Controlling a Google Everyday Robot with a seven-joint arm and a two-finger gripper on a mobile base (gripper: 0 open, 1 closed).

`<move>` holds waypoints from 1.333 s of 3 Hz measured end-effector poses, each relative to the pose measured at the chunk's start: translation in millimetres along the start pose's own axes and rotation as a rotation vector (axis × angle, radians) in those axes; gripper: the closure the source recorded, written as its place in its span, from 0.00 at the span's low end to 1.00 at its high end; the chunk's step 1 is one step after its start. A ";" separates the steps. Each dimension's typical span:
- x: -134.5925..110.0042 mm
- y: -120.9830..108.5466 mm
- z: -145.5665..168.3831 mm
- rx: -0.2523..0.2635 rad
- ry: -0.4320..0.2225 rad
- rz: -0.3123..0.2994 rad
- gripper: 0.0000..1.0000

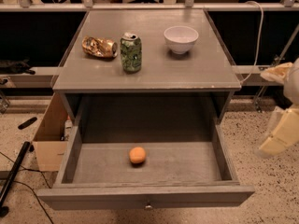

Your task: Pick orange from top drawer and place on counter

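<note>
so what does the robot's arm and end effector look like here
The arm shows at the view's right edge, beside the open top drawer: smooth cream-white shells with rounded edges. The end effector below it is a pale yellowish, blocky piece. No markings or cables show on either.

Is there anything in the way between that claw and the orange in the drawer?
Only the right wall of the top drawer: the claw hangs outside it, at the view's right edge. The drawer is open and the orange lies alone on its floor, nothing over it.
</note>
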State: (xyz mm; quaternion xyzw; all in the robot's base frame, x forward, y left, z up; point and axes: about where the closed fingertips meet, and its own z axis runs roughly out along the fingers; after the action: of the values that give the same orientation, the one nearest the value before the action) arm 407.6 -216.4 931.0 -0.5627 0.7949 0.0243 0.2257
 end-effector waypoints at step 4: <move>-7.5 29.0 84.9 -0.063 -0.198 0.150 0.00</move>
State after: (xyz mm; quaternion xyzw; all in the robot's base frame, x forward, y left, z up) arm 411.5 -174.3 851.6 -0.5034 0.8073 0.1217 0.2830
